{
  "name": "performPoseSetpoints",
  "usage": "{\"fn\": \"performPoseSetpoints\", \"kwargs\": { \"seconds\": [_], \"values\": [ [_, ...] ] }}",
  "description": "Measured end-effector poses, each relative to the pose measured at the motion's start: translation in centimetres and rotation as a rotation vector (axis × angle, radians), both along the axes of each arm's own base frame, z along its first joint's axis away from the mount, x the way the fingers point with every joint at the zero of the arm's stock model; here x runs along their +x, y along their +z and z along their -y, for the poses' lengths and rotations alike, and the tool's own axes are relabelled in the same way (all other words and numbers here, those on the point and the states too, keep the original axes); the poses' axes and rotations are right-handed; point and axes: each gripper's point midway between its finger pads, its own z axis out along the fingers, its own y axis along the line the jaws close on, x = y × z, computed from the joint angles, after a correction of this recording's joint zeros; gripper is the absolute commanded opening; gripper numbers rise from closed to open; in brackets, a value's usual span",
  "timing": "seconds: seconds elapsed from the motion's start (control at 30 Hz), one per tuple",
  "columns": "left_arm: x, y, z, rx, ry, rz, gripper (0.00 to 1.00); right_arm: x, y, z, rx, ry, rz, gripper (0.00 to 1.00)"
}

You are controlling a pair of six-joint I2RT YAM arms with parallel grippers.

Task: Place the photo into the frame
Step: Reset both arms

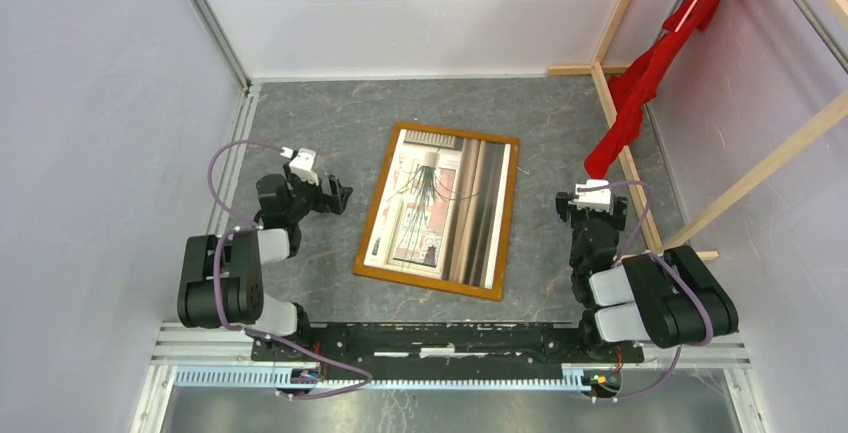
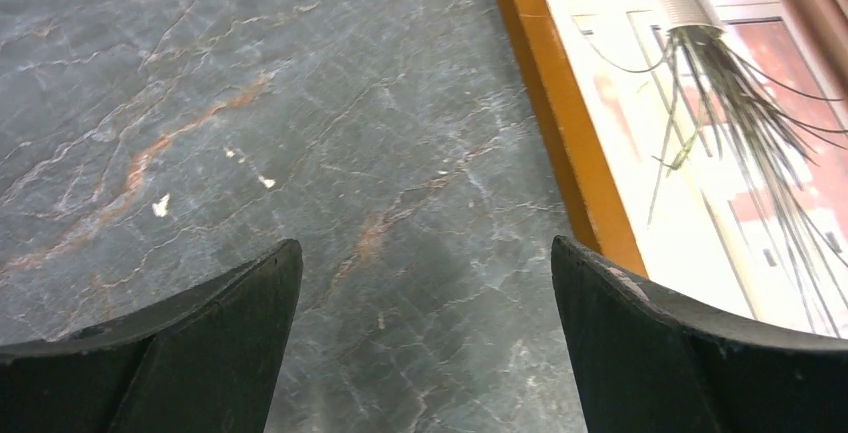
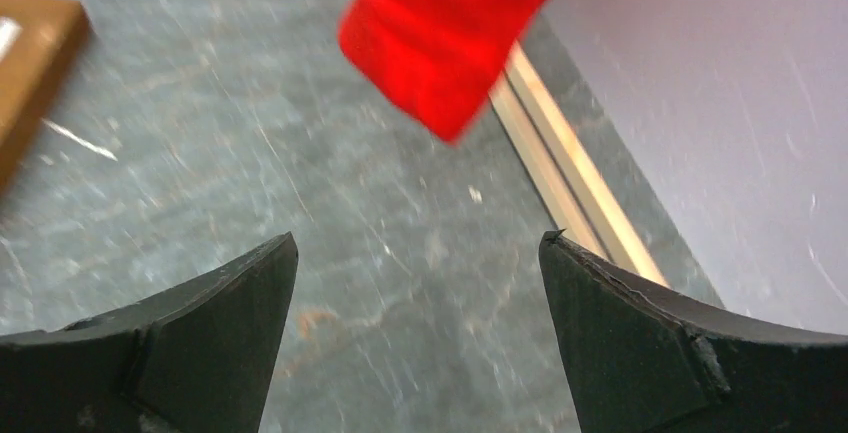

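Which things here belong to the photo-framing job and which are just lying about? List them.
For the job:
photo
frame, lying around the photo

Just lying about:
red cloth
wooden beams on the right side

Desk [image 1: 330, 113]: grey-green marbled surface with thin white veins, rust-brown streaks and a few white flecks in the left wrist view.

Frame [image 1: 376, 200]: orange-brown wood, plain, uniform on all 4 rails.

Photo [image 1: 450, 208]: cream and beige ground. The plant is thin dark green-black spikes under a pale pot. Brown vertical curtain stripes run along the side toward the desk's right edge, and there is a dull red-pink patch behind the spikes.

Cloth [image 1: 640, 83], far right corner of desk: saturated red, no pattern.

Beams [image 1: 762, 175], right edge: pale unfinished wood.

Left gripper [image 2: 425, 245] and right gripper [image 3: 418, 238]: matte black fingers.

Walls [image 1: 90, 103]: pale lilac-white with faint scuffs.
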Motion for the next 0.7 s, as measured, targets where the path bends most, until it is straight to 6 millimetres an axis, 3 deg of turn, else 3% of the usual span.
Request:
{"fn": "performPoseSetpoints", "kwargs": {
  "seconds": [0.17,0.33,0.43,0.53,0.7],
  "values": [
    [0.6,1.2,0.2,0.043,0.045,0.083,1.0,0.9,2.8,-0.4,0.017,0.025,0.127,0.98],
    [1.1,1.1,-0.5,0.066,0.104,0.12,1.0,0.9,2.9,-0.1,0.018,0.015,0.132,0.98],
    [-0.1,0.5,-1.1,0.069,0.155,0.164,1.0,1.1,3.5,-0.3,0.022,0.022,0.159,0.98],
    [-1.8,-1.5,-1.3,0.079,0.181,0.126,1.0,1.1,3.7,-0.2,0.024,0.021,0.165,0.98],
    [-1.0,-0.3,-1.4,0.078,0.19,0.175,1.0,0.9,3.0,0.1,0.025,0.01,0.139,0.98]
  ]
}}
